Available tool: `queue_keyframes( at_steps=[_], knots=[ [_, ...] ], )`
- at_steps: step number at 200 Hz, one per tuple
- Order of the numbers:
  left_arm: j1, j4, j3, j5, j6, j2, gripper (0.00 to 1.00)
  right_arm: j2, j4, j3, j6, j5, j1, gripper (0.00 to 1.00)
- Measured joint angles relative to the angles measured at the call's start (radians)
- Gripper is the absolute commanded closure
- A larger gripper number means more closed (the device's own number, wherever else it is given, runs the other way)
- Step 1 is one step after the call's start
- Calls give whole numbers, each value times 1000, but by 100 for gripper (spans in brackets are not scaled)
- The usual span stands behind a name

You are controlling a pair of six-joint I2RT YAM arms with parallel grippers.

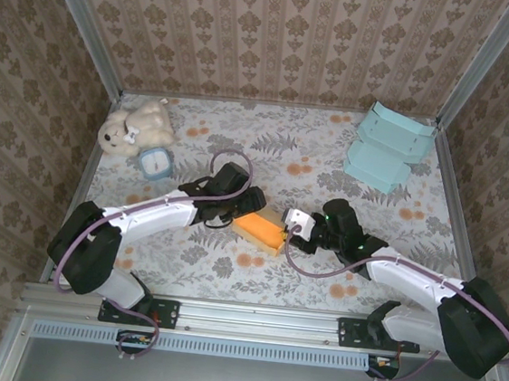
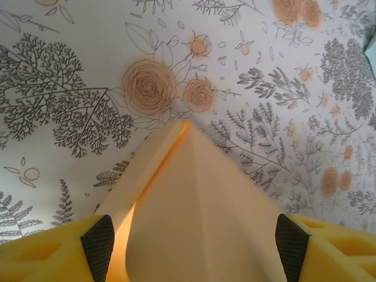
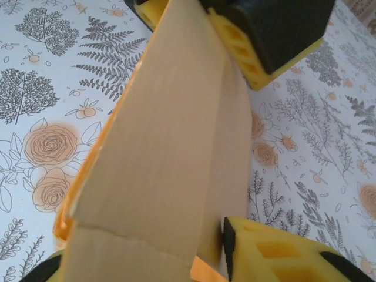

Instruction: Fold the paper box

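Near the centre of the overhead view, on the flowered table [image 1: 227, 274], the orange paper box [image 1: 261, 229] lay between my two grippers. My left gripper [image 1: 234, 208] met it from the left and my right gripper [image 1: 295, 228] from the right. Through the left wrist camera, a pale panel of the box rose to a point at mid-frame and spanned the space between my black pads [image 2: 98, 239]; that hand held it, set wide. Through the right wrist camera, a tall tan panel ran from bottom to top, one pad pressed against it, gripping it too. At upper left of the overhead view sat a cream plush toy [image 1: 136, 129]; at upper right, pale blue boxes [image 1: 388, 145].
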Motion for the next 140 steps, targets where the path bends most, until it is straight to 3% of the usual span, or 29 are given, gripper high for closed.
queue_keyframes(
  at_steps=[44, 61, 140],
  knots=[
    [0, -6, -35, -33, -4, -33, 25, -90, -19, -1, 23, 30, 27, 52],
    [-1, -6, -50, -50, -6, -50, 25, -142, -30, -5, 38, 37, 36, 45],
    [-6, -14, -72, -85, -8, -66, 24, -315, -95, -28, 159, 50, 82, 36]
  ],
)
